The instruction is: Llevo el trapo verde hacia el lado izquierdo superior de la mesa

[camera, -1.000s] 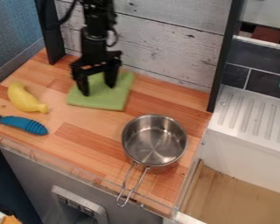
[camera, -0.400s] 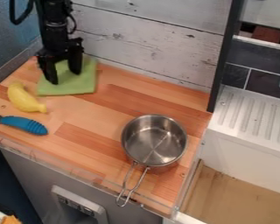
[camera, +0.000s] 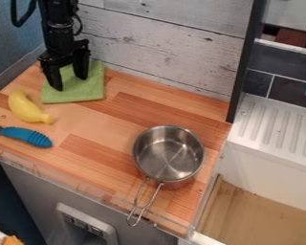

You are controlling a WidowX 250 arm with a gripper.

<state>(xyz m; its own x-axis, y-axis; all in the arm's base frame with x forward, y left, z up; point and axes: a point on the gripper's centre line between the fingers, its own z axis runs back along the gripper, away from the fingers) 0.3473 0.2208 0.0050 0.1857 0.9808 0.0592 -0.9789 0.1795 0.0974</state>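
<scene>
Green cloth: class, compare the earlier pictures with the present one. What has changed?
The flat green cloth moved left and slightly up in the view, towards the upper-left corner, along with the black tool. The yellow toy banana, blue-handled utensil and shiny metal saucepan stayed put.

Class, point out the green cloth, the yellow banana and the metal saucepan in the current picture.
Green cloth (camera: pixel 80 91): camera view, on its bare lower part.
Yellow banana (camera: pixel 27 108): camera view, middle of its body.
Metal saucepan (camera: pixel 166 160): camera view, on its inside bottom.
</scene>
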